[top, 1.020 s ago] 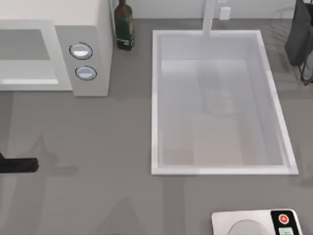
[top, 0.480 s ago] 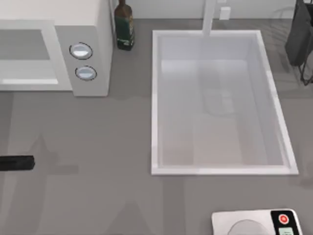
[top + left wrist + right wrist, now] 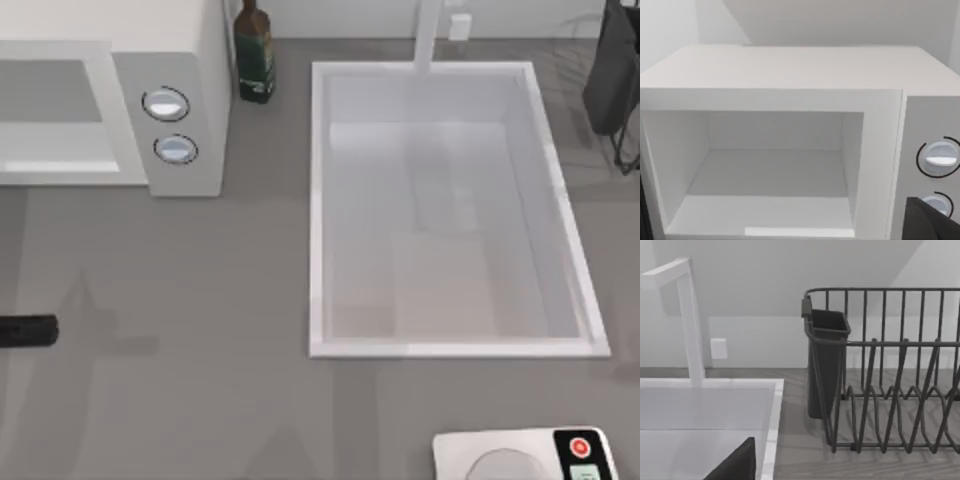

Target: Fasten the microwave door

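The microwave (image 3: 170, 60) stands at the table's back left, white, with two round silver-blue knobs (image 3: 166, 104) on its right front panel. Its white cavity (image 3: 775, 170) stands open and bare in the left wrist view, which faces it head-on. The microwave door is out of view. A black part of my left arm (image 3: 28, 330) pokes in at the table's left edge, in front of the microwave and well apart from it. A dark bit of my left gripper (image 3: 932, 222) shows below the knobs (image 3: 939, 159). A dark bit of my right gripper (image 3: 735, 465) hangs over the sink's rim.
A big white sink basin (image 3: 450, 210) with a tap (image 3: 690, 320) fills the middle right. A dark bottle (image 3: 254, 55) stands beside the microwave. A wire dish rack (image 3: 890, 375) with a dark caddy (image 3: 610, 70) sits back right. A white scale (image 3: 520, 455) lies front right.
The black part of my left arm has drawn back toward the table's left edge, showing less of itself. Nothing else has moved.
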